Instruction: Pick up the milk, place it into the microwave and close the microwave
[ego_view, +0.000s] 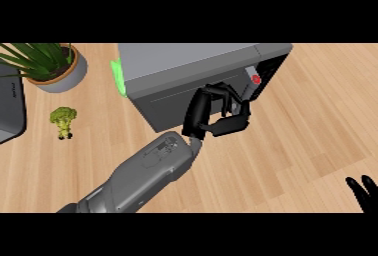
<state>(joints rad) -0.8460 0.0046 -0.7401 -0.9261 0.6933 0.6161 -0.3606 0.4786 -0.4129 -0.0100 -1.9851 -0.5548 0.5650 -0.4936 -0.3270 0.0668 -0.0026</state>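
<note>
One robot hand (218, 112), my left, curls empty against the microwave (184, 75) door to swing it shut; the milk is unseen, presumably inside. My right robot hand (363, 192) rests open, low right.

One head view looks steeply down, close over the wooden counter (310, 125)

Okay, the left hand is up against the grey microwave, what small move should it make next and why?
Probably keep pushing the grey microwave's door toward the body. The left hand rests against the door with curled fingers and holds nothing visible; the door's right edge stands a little off the control panel with the red button, so it looks not fully shut. The milk is not visible.
</note>
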